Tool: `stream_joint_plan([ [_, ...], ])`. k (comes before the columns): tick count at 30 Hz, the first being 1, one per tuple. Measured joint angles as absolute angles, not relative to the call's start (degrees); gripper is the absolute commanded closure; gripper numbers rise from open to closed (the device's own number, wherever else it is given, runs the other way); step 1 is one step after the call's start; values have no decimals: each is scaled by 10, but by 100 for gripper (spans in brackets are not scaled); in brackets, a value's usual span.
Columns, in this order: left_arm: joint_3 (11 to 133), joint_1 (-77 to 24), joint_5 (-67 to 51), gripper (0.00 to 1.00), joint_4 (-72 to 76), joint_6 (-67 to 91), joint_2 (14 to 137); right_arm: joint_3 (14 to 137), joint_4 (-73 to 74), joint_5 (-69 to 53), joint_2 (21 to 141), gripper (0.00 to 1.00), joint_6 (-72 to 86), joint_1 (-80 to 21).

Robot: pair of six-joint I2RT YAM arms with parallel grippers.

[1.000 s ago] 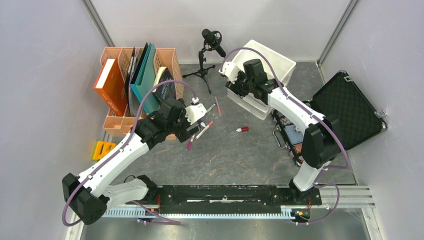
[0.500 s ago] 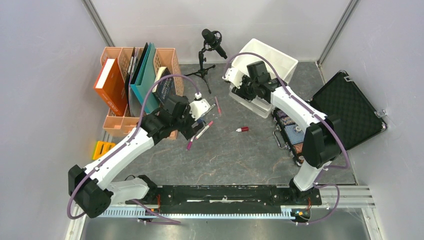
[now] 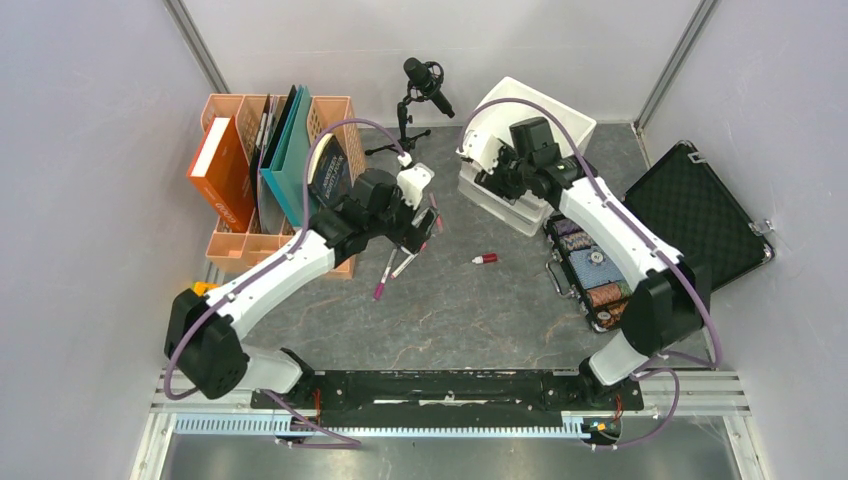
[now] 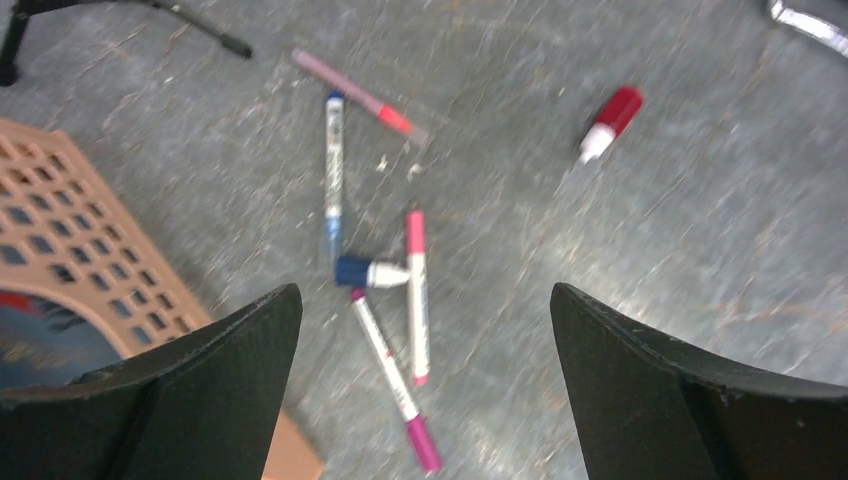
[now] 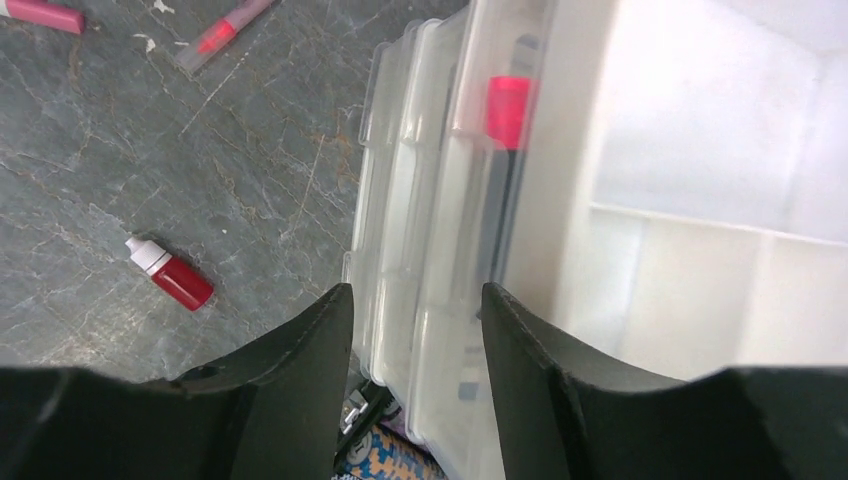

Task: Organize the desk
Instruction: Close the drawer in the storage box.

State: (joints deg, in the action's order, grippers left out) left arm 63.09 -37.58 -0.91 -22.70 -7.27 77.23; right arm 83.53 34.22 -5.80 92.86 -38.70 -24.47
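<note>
On the dark grey desk [image 3: 450, 310] lie loose pens. The left wrist view shows a pink marker [image 4: 415, 295], a white marker with a magenta cap [image 4: 390, 385], a blue pen [image 4: 333, 165], a small blue-capped piece [image 4: 365, 272] and a pink-red pen [image 4: 360, 97]. A little red bottle [image 4: 610, 122] lies further right. My left gripper [image 4: 425, 300] hovers wide open over the two markers, touching nothing. My right gripper [image 5: 415, 300] stands part open just above a clear plastic box [image 5: 440, 230]. A red-capped pen [image 5: 508, 110] lies in that box.
A white bin [image 3: 560, 125] stands behind the clear box. An open black case [image 3: 700, 215] is at the right. An orange file basket [image 3: 240, 245] with books sits at the left, close to my left arm. A microphone on a tripod [image 3: 425, 80] stands at the back.
My left arm has swung right and further out, bringing its open gripper over the markers. My right gripper has shifted slightly right along the clear box, and its jaws have widened a little.
</note>
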Motion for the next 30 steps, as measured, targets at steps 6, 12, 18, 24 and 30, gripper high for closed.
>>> stream_joint_plan([
  [6, 656, -365, -66, 0, -135, 48, 838, 837, 350, -42, 866, 38, -373, -245],
  [12, 700, -344, -148, 0, -49, 182, 926, 858, 362, 14, 858, 40, -371, -245],
  [18, 736, -329, -203, 0, 15, 276, 1010, 862, 396, 51, 862, 43, -371, -234],
  [24, 760, -326, -233, 0, 59, 338, 1064, 872, 418, 56, 871, 49, -371, -211],
  [30, 777, -326, -248, 0, 117, 398, 1104, 872, 426, 46, 887, 63, -369, -201],
])
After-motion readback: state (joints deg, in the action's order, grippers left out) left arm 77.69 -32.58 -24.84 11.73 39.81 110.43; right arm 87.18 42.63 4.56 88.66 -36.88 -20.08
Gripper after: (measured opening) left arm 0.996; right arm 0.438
